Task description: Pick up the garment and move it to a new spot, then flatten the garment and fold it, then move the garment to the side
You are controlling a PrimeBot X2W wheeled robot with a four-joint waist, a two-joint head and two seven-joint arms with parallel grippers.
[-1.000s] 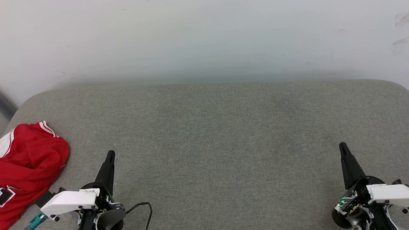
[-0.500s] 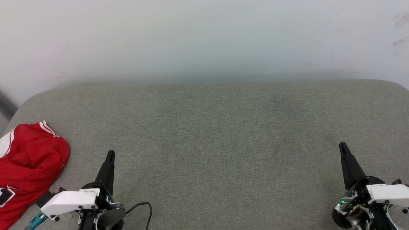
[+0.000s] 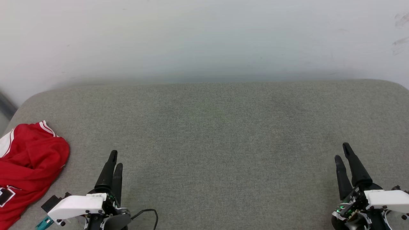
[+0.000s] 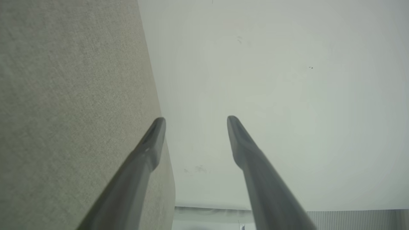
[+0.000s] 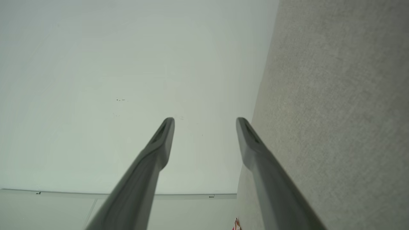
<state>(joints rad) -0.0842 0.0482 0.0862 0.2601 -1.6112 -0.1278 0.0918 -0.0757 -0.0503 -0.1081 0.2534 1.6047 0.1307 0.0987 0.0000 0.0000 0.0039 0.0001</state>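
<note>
The garment (image 3: 28, 166), a red jersey with white sleeve trim and a bit of black lettering, lies crumpled at the left edge of the grey cushioned surface (image 3: 217, 134). My left gripper (image 3: 115, 158) stands near the lower left, a short way to the right of the garment and apart from it, open with nothing between its fingers. In the left wrist view the left gripper (image 4: 195, 119) shows its two fingers spread. My right gripper (image 3: 342, 152) is at the lower right, far from the garment, also open and empty. A sliver of the garment (image 5: 236, 224) shows in the right wrist view, where the right gripper (image 5: 204, 120) is spread.
A pale wall (image 3: 204, 38) rises behind the grey surface. The surface's left corner is rounded, with a dark gap (image 3: 6, 107) beside it. A black cable (image 3: 150, 213) loops by my left wrist.
Both grippers have gone from shut to open, each now showing two separate fingers. The garment has not moved.
</note>
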